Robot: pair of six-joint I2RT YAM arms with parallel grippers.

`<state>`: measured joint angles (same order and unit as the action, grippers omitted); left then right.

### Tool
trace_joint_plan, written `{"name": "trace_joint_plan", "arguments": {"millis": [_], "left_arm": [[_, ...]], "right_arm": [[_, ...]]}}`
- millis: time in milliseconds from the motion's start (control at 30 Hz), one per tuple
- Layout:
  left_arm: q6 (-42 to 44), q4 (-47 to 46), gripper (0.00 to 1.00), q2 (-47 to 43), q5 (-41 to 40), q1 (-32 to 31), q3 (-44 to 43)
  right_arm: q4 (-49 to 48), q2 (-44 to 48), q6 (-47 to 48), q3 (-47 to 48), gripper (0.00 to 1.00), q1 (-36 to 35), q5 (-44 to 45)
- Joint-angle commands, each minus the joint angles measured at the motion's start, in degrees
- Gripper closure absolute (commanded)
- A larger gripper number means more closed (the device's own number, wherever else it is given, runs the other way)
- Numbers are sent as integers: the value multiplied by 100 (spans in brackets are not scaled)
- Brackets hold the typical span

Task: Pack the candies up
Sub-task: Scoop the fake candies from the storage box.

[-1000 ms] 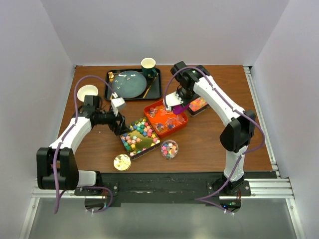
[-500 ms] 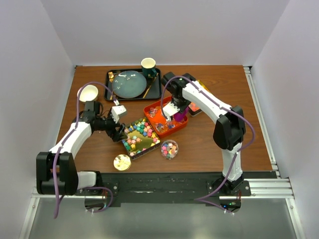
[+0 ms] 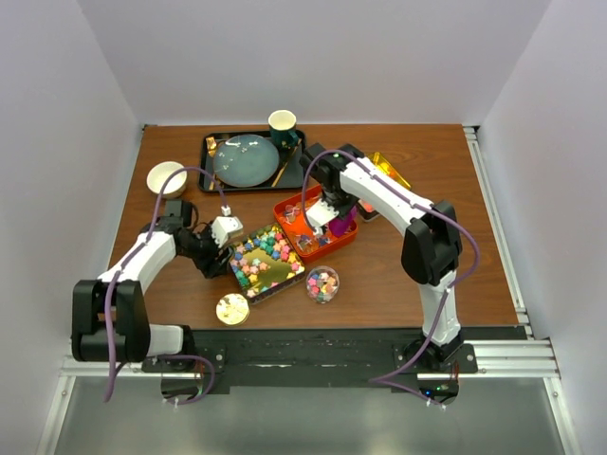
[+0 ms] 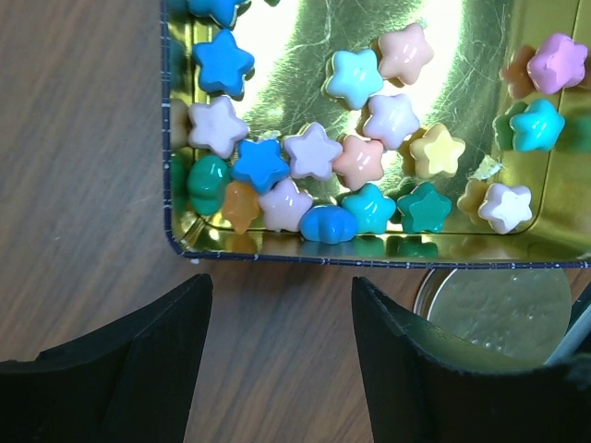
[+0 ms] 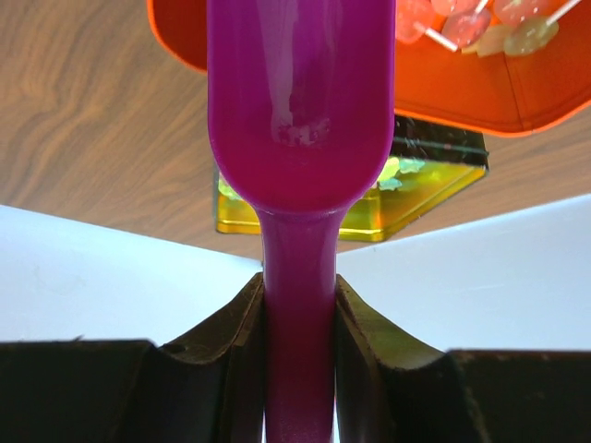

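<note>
Pastel and bright star-shaped candies [image 4: 314, 152] lie in a gold tin [image 3: 266, 260] at mid-table. My left gripper [image 4: 282, 295] hovers over bare wood just off the tin's corner, open with nothing between its fingers; in the top view the left gripper [image 3: 220, 258] sits at the tin's left side. Over the orange tray [image 3: 302, 208] of wrapped candies [image 3: 319, 237], my right gripper [image 5: 297, 295] is shut on the handle of a purple scoop [image 5: 297, 101]. The scoop [image 3: 342, 222] bowl looks empty. A small clear round tub [image 3: 322, 283] holds more coloured candies.
A round gold lid [image 3: 231, 308] lies near the front edge, close to my left fingers [image 4: 434, 369]. A second gold tin [image 3: 383, 180] sits behind the orange tray. At the back stand a black tray [image 3: 211, 178] with a blue plate, a green cup [image 3: 282, 125] and a white bowl [image 3: 166, 177].
My left gripper has slid nearer along the tin's left side and its jaws have narrowed. The right arm has lowered the scoop a little over the orange tray, uncovering more of the second tin.
</note>
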<state>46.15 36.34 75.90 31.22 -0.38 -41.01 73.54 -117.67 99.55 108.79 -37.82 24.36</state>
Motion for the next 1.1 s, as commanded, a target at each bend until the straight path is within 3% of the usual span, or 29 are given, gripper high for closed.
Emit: {"name": "trace_joint_plan", "arguments": {"millis": [0,700,1067], "left_arm": [[280,-100,32,197,515,38,6],[79,-197,31,751,1325,38,-179],[-150,-303,31,698,1395,38,-179]], "right_arm": [[968,-177,-313,300,100,-32,-123],[996,-590,-1174,151,100,-427,-450],[1628,-1724,-2545,1626,100,-524,-1415]]}}
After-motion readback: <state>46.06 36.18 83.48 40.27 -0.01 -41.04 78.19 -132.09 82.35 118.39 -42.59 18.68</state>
